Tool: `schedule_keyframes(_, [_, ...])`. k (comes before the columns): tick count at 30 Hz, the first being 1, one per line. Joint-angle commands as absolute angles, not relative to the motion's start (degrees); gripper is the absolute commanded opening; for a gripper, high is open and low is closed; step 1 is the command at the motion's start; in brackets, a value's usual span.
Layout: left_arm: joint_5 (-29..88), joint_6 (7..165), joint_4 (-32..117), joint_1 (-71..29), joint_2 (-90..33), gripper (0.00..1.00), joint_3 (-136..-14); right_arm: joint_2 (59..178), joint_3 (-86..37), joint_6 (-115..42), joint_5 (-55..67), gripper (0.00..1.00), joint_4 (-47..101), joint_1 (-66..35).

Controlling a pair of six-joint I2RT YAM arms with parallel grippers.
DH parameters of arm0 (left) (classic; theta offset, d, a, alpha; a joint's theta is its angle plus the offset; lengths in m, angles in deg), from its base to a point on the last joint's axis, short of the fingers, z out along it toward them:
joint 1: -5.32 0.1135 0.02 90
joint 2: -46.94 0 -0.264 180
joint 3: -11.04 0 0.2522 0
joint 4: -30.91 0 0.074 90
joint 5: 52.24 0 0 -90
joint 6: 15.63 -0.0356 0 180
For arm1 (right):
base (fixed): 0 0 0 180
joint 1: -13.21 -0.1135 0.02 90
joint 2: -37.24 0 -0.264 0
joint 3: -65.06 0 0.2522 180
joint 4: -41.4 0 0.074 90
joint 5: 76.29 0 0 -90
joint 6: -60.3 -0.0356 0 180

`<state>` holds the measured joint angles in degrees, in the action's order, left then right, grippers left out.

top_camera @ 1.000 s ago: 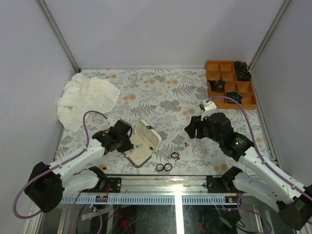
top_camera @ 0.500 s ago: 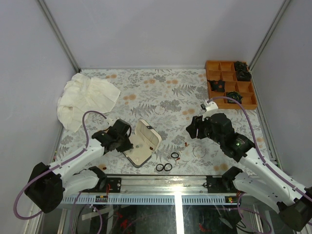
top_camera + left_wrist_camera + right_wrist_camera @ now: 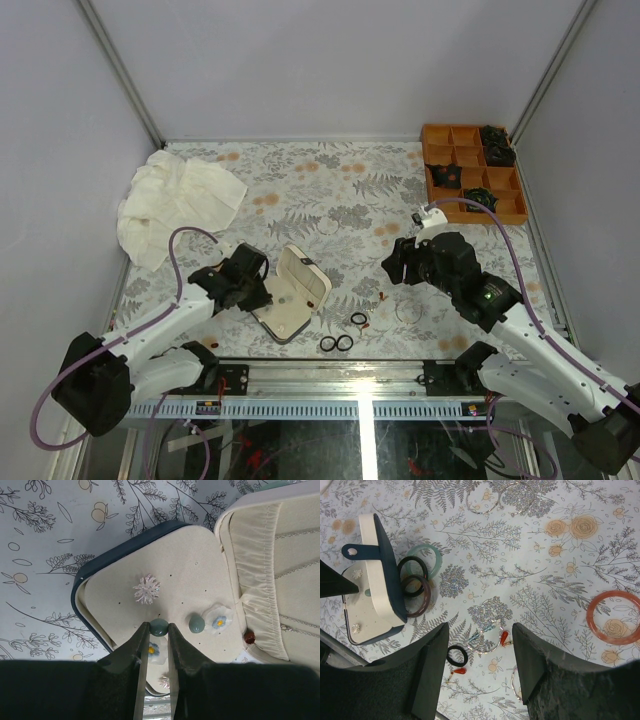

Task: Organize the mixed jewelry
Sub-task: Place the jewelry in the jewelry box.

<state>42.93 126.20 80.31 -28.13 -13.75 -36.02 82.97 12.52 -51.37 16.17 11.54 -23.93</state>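
Note:
The open hinged case (image 3: 290, 292) lies near the front, its cream base (image 3: 175, 575) in the left wrist view. My left gripper (image 3: 159, 630) is over the base, shut on a small green round stud (image 3: 159, 626). Beside it sit a second green stud (image 3: 196, 624), a snowflake stud (image 3: 146, 590) and a flower stud (image 3: 218, 617). My right gripper (image 3: 480, 645) is open and empty above a beaded clear hoop (image 3: 486, 637), a small black ring (image 3: 456, 656) and two red drops (image 3: 504, 637). Black rings (image 3: 336, 343) lie right of the case.
An orange compartment tray (image 3: 472, 172) stands at the back right. A white cloth (image 3: 175, 200) lies at the back left. Teal, black and brown bangles (image 3: 417, 577) lie against the case lid. A pink bangle (image 3: 615, 616) and clear hoops (image 3: 482, 502) lie farther out.
The right gripper has shifted very slightly to the right. The left gripper stays at the case.

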Motion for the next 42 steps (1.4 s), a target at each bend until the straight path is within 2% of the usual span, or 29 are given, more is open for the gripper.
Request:
schedule_keyframes(1, [43.1,124.7,78.8,-27.5,-15.0,0.00,-36.8,82.2,11.9,-51.7,16.9,0.61,12.8,-24.3])
schedule_keyframes(42, [40.8,124.1,77.8,-27.5,-18.0,0.00,-36.5,81.6,12.1,-51.7,16.6,0.61,13.0,-24.4])
